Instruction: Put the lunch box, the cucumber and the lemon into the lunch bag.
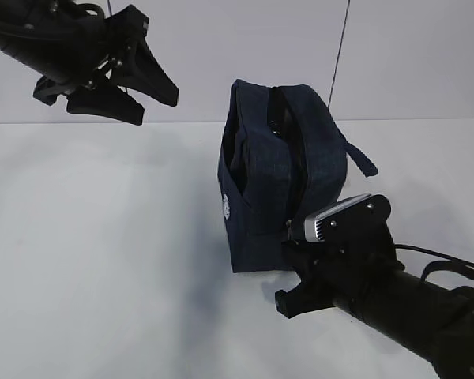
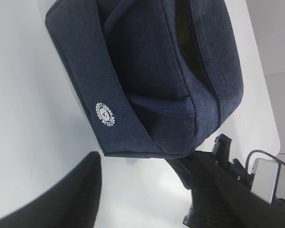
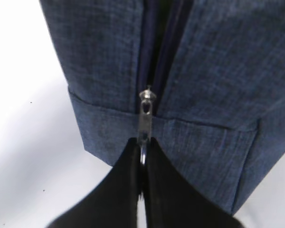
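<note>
The lunch bag (image 1: 280, 178) stands on the white table (image 1: 103, 260), a little right of the middle in the exterior view, with its zipper side turned toward the right arm. The zipper is partly undone: a dark gap runs up the near face and over the top, and the slider sits low on that face, close to the bottom edge.

The right gripper (image 3: 142, 164) is down at that bottom edge, directly in front of the bag. Its two black fingers are pressed together with no gap between them, and the silver ring pull (image 3: 143, 154) is pinched between their tips, the flat metal tab (image 3: 146, 118) of the slider standing straight up out of the pinch (the wrist view shows this plainly). From the exterior view only the back of this gripper and its wrist camera show, touching or nearly touching the bag's lower corner.

The left gripper (image 1: 146, 99) hangs in the air at the upper left, well apart from the bag and above table level. Its fingers are spread a fair way apart and nothing sits between them. In its wrist view, one dark finger (image 2: 61, 199) shows at the lower left, and the bag lies beyond it with a round white logo (image 2: 106, 114) on its side band.

Lunch box, cucumber and lemon do not show in any view.
</note>
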`<state>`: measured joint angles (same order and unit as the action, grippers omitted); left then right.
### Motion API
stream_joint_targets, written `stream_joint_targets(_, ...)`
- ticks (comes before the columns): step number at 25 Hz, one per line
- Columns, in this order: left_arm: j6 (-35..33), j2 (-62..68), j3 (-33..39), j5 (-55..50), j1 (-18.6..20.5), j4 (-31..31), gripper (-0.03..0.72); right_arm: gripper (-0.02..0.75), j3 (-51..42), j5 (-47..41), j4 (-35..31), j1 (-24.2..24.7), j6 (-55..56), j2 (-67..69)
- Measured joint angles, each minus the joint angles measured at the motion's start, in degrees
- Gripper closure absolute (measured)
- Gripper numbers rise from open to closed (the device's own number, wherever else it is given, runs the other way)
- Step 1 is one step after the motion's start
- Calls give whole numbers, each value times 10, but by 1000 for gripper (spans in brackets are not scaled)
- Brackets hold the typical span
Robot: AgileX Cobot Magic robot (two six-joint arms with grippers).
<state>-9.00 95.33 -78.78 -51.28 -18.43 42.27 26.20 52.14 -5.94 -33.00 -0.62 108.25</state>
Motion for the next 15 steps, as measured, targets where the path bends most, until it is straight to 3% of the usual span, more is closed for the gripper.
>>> stream_joint_targets(15,0,0,0,0,0,0,256,730,17,-213,0,0,0,-97)
